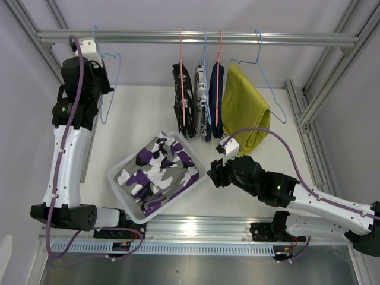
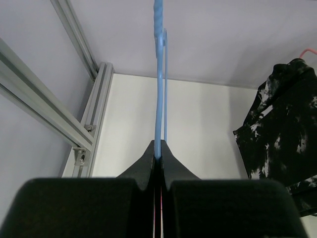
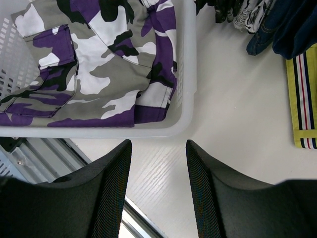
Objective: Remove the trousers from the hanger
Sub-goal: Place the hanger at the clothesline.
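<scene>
Your left gripper [image 2: 158, 151] pinches a blue hanger [image 2: 159, 89] that looks bare, your right gripper [image 3: 158, 145] gapes empty beside the basket [image 3: 184, 59] holding camouflage trousers [image 3: 99, 74], and a hard tug could knock the hanging trousers [image 1: 193, 107] down.

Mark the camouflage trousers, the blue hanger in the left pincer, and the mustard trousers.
camouflage trousers [image 1: 159, 169], top view, middle of the cloth
blue hanger [image 2: 158, 99], left wrist view, midway along its upright strip
mustard trousers [image 1: 246, 113], top view, middle of the cloth
</scene>
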### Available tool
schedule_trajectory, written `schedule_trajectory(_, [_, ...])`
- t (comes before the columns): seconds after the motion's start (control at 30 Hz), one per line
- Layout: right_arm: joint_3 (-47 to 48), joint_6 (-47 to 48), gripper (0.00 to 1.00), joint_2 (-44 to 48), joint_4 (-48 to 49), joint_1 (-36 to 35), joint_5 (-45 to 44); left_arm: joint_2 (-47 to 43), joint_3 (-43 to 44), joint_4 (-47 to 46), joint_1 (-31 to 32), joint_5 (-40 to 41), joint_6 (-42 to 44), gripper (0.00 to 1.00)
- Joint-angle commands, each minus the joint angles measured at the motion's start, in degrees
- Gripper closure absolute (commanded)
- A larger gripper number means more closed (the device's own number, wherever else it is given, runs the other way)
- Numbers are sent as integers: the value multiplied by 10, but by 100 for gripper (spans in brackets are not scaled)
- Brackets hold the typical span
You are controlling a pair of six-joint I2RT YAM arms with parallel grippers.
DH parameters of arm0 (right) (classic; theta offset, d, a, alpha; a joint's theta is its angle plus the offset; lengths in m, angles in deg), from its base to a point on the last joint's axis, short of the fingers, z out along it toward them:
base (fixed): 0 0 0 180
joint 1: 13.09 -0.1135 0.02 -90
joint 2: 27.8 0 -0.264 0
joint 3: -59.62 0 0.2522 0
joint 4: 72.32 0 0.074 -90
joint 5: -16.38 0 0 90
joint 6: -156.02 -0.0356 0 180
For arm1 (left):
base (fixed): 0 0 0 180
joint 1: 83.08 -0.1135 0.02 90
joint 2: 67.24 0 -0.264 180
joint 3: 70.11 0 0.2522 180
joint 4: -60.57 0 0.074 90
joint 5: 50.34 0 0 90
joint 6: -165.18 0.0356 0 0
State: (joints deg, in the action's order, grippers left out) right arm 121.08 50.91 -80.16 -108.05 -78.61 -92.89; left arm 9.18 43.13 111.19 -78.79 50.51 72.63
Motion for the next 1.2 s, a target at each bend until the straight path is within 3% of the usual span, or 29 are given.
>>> schedule_trajectory(0.0, [-2, 6, 48, -2, 19, 7, -13, 15, 55, -36, -10, -16, 0, 99])
schedule_trajectory(0.4, [-2, 7, 48, -7, 23, 15, -13, 56, 92, -26, -13, -21, 4, 100])
schedule_trajectory(1.17, [-2, 7, 44, -9, 26, 25, -2, 20, 19, -20, -11, -40, -37, 97])
